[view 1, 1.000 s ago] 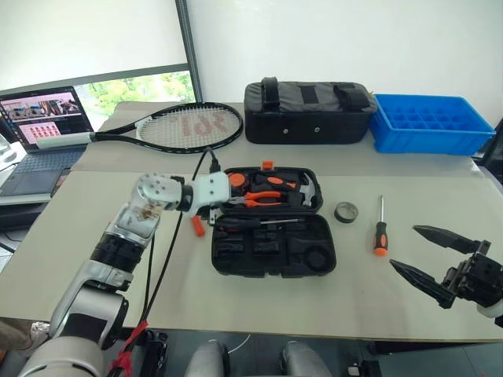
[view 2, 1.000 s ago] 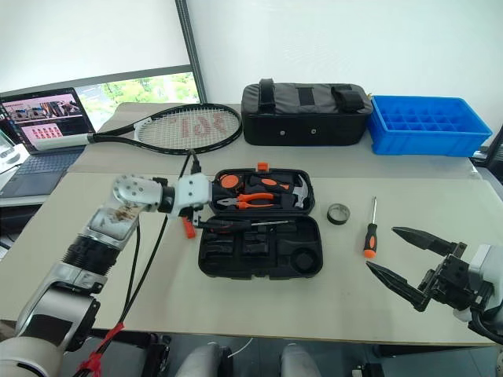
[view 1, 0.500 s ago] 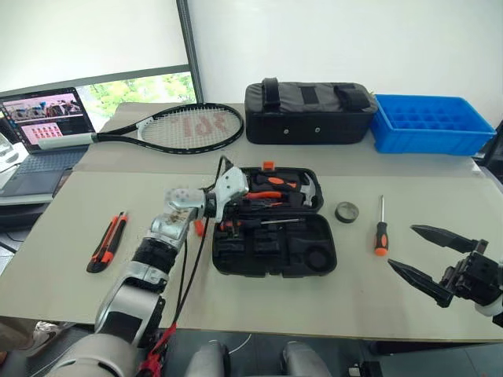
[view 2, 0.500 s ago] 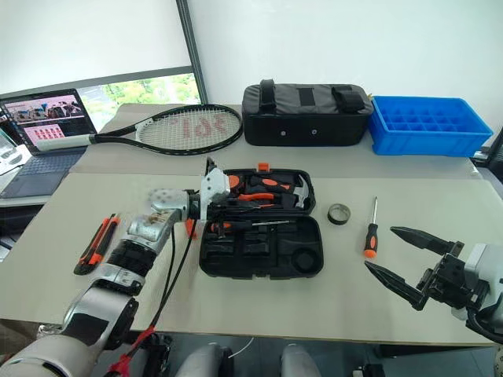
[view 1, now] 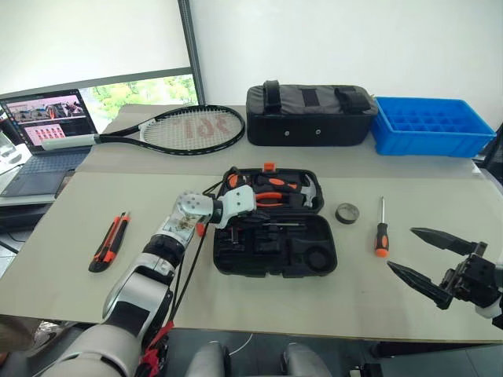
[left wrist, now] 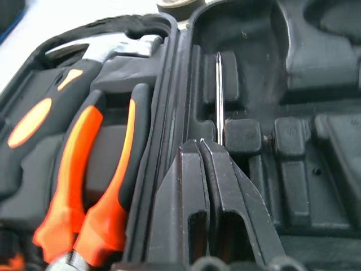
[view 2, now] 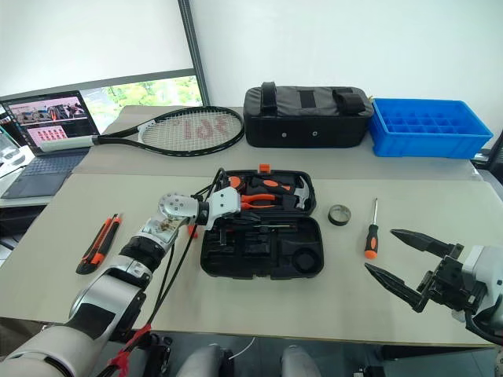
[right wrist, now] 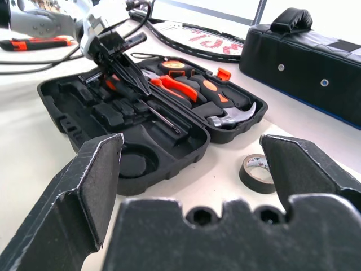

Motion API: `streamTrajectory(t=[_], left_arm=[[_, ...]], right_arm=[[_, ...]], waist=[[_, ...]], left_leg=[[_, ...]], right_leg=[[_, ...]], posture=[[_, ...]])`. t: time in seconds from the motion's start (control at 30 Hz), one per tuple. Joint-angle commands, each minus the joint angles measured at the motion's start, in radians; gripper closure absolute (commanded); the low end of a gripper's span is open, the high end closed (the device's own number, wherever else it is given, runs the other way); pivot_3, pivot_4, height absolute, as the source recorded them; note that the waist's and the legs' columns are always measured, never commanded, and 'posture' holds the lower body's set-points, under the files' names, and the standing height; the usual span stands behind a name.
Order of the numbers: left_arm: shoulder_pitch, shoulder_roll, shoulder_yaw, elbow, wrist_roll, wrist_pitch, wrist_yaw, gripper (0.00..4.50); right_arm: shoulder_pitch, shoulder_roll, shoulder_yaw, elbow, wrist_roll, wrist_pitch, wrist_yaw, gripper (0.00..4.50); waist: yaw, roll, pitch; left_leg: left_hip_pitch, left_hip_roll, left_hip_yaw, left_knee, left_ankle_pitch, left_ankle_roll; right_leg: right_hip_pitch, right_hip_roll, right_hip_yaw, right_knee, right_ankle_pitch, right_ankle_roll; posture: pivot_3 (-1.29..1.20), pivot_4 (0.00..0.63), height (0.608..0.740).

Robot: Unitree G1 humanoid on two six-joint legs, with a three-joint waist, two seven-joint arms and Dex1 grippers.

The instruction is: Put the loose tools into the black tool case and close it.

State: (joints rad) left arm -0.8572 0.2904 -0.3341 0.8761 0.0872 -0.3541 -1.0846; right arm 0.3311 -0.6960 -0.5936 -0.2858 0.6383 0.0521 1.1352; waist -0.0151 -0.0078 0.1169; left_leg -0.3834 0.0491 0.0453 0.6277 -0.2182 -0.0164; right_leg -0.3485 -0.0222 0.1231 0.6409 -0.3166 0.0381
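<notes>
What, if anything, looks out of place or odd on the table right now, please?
Three tools lie loose outside the open black tool case: a utility knife to its left, a tape roll and a screwdriver to its right. Nothing looks spilled or damaged.

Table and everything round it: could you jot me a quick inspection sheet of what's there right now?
Surface: pale table.
Job's things: black tool case open; utility knife, screwdriver and tape roll loose outside it.
Clutter: tennis racket, black fabric bag, blue crate.
Claws: left claw shut inside the case at a screwdriver shaft; right claw open, apart from the tools.
Cables: black cable along the left arm.
Surroundings: laptop, window.
</notes>
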Motion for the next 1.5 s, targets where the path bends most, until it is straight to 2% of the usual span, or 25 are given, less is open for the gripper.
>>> streamTrajectory(t=[0.03,0.17,0.23,0.27,0.33,0.6,0.67,0.8,0.9,1.0,1.27,1.4,1.5], left_arm=[[0.042,0.005,-0.042,0.083,0.075,0.013,0.029,4.37],[0.042,-0.009,0.058,0.046,-0.029,0.050,0.047,4.37],[0.049,0.005,0.140,-0.066,-0.154,0.129,-0.028,4.37],[0.054,0.017,0.173,-0.130,-0.206,0.181,-0.060,4.14],[0.074,0.052,0.208,-0.272,-0.289,0.318,-0.122,3.63],[0.175,0.285,0.261,-0.800,-0.535,0.763,-0.280,0.63],[0.182,0.325,0.265,-0.868,-0.574,0.826,-0.292,0.07],[0.193,0.397,0.269,-0.985,-0.662,0.940,-0.330,0.07],[0.204,0.464,0.251,-1.043,-0.652,0.941,-0.368,0.07],[0.207,0.487,0.242,-1.061,-0.637,0.921,-0.369,0.00],[0.238,0.528,0.248,-1.093,-0.589,0.872,-0.334,0.00],[0.303,0.560,0.319,-1.136,-0.619,0.896,-0.287,0.00],[0.375,0.583,0.392,-1.190,-0.668,0.935,-0.248,0.00]], right_arm=[[0.002,-0.022,0.010,-0.037,-0.023,0.021,-0.032,0.00],[-0.020,-0.045,0.072,-0.058,-0.173,0.159,-0.246,0.00],[-0.073,-0.032,0.124,-0.059,-0.249,0.227,-0.372,0.00],[-0.103,-0.016,0.147,-0.058,-0.268,0.242,-0.415,0.00],[-0.149,0.008,0.186,-0.067,-0.277,0.322,-0.487,0.00],[-0.329,0.090,0.243,-0.010,-0.312,0.633,-0.743,0.00],[-0.357,0.100,0.253,0.001,-0.313,0.675,-0.765,0.00],[-0.413,0.130,0.242,0.011,-0.271,0.830,-0.812,0.00],[-0.461,0.128,0.257,0.043,-0.268,0.940,-0.829,0.00],[-0.474,0.114,0.269,0.058,-0.278,0.984,-0.836,0.71],[-0.495,0.095,0.237,0.068,-0.295,0.986,-0.863,3.44],[-0.513,0.046,0.243,0.069,-0.302,0.828,-0.786,3.47],[-0.474,-0.003,0.275,0.038,-0.256,0.664,-0.584,3.47]], waist=[[0.000,0.000,-0.001],[-0.003,0.000,-0.002],[-0.006,0.000,-0.003],[-0.013,0.000,-0.002],[-0.021,-0.001,-0.001],[-0.022,0.001,-0.002],[-0.020,0.002,-0.003],[-0.014,0.002,-0.002],[-0.023,0.001,-0.002],[-0.026,0.001,-0.002],[-0.027,0.001,-0.001],[-0.028,0.001,-0.001],[-0.031,0.002,0.002]], left_leg=[[0.000,0.000,0.000,0.000,0.000,0.000],[0.000,0.000,0.000,0.000,0.002,0.002],[0.000,0.000,0.000,0.000,0.003,0.002],[0.000,0.000,0.000,0.000,0.003,0.002],[-0.003,0.000,-0.001,0.000,0.003,0.003],[-0.006,-0.001,-0.006,-0.002,0.003,0.003],[-0.006,-0.001,-0.006,-0.002,0.003,0.003],[-0.007,-0.002,-0.008,-0.002,0.003,0.003],[-0.007,-0.002,-0.009,-0.002,0.003,0.003],[-0.006,-0.001,-0.009,-0.002,0.003,0.003],[-0.006,-0.001,-0.010,-0.002,0.003,0.003],[-0.006,-0.001,-0.010,-0.002,0.003,0.003],[-0.006,-0.001,-0.009,-0.003,0.003,0.003]], right_leg=[[0.000,0.000,0.000,0.000,0.000,0.000],[-0.001,0.000,0.000,0.001,0.000,0.000],[-0.004,0.000,0.000,0.002,0.000,0.000],[-0.006,0.000,0.000,0.003,0.000,0.000],[-0.011,0.001,0.000,0.005,0.000,0.000],[-0.011,0.001,-0.001,0.004,0.002,-0.007],[-0.011,0.001,-0.001,0.003,0.002,-0.007],[-0.009,0.001,-0.001,0.001,0.001,-0.006],[-0.009,0.001,-0.001,0.001,-0.001,-0.004],[-0.008,0.002,-0.001,0.001,-0.001,-0.005],[-0.008,0.002,-0.001,0.001,-0.002,-0.003],[-0.008,0.002,-0.001,0.000,-0.002,-0.003],[-0.009,0.002,-0.001,0.000,-0.003,-0.002]], posture=[[0.00,0.150,0.707],[0.00,0.150,0.707],[0.00,0.150,0.707],[0.00,0.150,0.707],[0.00,0.150,0.707],[0.00,0.150,0.707],[0.00,0.150,0.707],[0.00,0.150,0.707],[0.00,0.150,0.707],[0.00,0.150,0.707],[0.00,0.150,0.707],[0.00,0.150,0.707],[0.00,0.150,0.707]])
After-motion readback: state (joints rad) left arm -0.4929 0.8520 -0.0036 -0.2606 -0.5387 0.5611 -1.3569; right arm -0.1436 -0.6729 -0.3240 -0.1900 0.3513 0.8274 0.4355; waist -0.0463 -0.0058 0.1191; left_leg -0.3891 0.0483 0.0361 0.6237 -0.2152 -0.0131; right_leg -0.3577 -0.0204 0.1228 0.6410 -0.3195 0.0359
